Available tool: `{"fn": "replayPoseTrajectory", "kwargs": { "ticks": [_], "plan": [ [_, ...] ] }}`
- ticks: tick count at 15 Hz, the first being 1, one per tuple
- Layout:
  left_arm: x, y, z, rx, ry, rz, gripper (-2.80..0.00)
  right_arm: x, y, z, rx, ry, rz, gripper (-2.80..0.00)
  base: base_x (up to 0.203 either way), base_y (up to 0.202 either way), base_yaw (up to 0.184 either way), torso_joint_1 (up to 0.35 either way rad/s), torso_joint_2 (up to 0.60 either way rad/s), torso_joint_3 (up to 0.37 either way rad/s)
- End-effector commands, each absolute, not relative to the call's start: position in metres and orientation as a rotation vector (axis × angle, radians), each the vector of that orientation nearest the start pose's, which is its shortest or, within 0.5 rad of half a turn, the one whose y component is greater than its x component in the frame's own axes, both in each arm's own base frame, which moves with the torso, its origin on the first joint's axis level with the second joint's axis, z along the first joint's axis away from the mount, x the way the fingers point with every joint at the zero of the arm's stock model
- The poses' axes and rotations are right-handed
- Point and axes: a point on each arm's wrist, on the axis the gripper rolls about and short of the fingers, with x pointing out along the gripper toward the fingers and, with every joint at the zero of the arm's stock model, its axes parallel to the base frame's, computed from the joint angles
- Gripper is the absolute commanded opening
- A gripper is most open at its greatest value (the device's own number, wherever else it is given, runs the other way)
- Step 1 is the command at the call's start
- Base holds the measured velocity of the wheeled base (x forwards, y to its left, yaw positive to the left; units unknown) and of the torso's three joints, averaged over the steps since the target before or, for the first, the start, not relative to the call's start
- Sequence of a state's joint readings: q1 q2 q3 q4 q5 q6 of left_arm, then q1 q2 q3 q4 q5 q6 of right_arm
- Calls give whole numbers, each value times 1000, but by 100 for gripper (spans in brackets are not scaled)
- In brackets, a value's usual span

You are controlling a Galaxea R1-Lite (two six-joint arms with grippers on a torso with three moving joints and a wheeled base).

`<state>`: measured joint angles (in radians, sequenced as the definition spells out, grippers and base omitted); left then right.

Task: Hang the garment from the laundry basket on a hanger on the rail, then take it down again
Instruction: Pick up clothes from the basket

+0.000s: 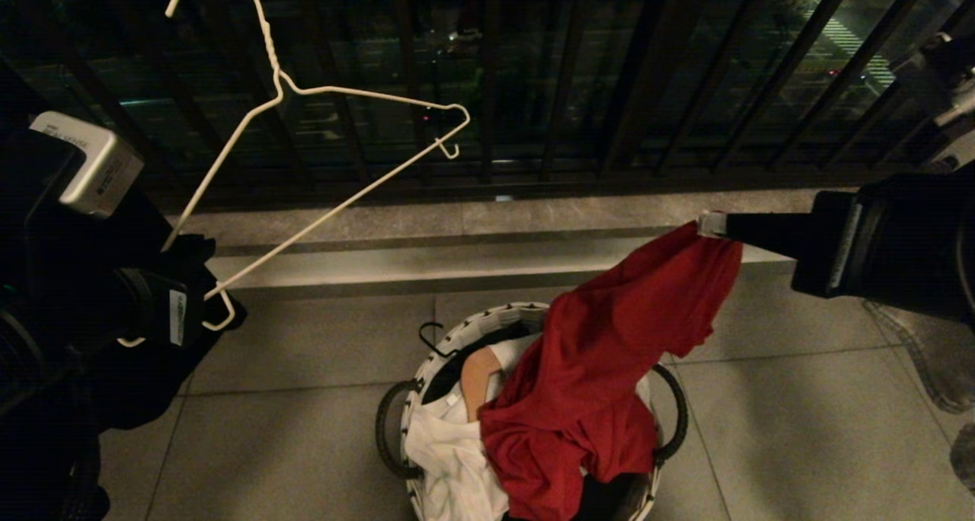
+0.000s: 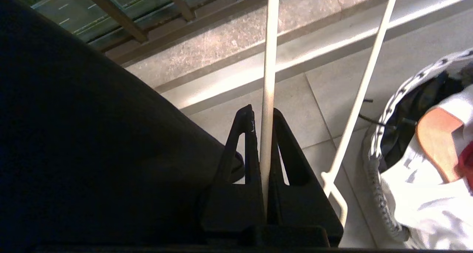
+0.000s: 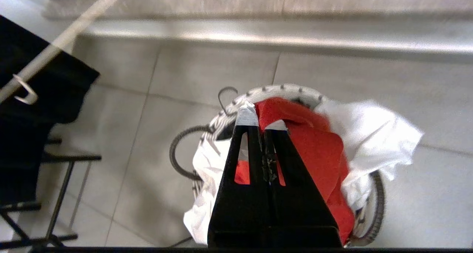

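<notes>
Left pincer: at the left edge of the head view, jaws clamped on one wire arm of the hanger; the wire runs straight up between the two black fingers.
Hanger: thin white wire, held up and tilted in front of the railing, twisted neck and hook uppermost, one small hook at each end of the bottom bar; the lower end sits at the left pincer.
Right pincer: reaching in from the right of the head view, jaws closed on a fold of the garment at its topmost point; pale pads show at the tips in the right wrist view.
Garment: red T-shirt, partly lifted; its upper end hangs from the right pincer, its lower bulk draped over and into the laundry basket. Print not visible.
Laundry basket: round, black-and-white patterned rim, black loop handles, standing on the tiled floor below the right pincer.
White T-shirt: bunched in the basket beside the red one, spilling over the rim.
Wooden hanger: one rounded end showing inside the basket, against the white cloth.
Railing: dark vertical bars behind a stone kerb.
</notes>
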<state>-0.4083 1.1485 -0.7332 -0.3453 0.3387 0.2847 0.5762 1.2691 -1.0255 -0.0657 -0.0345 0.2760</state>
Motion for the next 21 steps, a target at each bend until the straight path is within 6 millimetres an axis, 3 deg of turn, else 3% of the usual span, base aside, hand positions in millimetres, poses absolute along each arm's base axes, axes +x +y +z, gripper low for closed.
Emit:
{"fn": "replayPoseTrajectory", "kwargs": {
  "ticks": [1,4,7,10,13,18,21],
  "plan": [
    [157,-60,267,307,49,-74,-280,189,122,284,205,294,513,-280,0,0,0,0,0,0],
    [150,-55,270,294,37,-17,-280,199,138,309,238,190,581,-280,0,0,0,0,0,0],
    [146,-53,271,292,33,-9,-280,182,156,334,238,185,681,-280,0,0,0,0,0,0],
    [148,-54,273,292,30,-9,-280,168,153,342,243,181,701,-280,0,0,0,0,0,0],
    [149,-54,273,293,31,-10,-280,169,145,304,189,320,646,-280,0,0,0,0,0,0],
    [151,-55,271,295,40,-13,-280,195,107,224,118,572,451,-280,0,0,0,0,0,0],
    [152,-56,269,281,45,-15,-280,206,88,206,85,600,376,-280,0,0,0,0,0,0]
  ]
}}
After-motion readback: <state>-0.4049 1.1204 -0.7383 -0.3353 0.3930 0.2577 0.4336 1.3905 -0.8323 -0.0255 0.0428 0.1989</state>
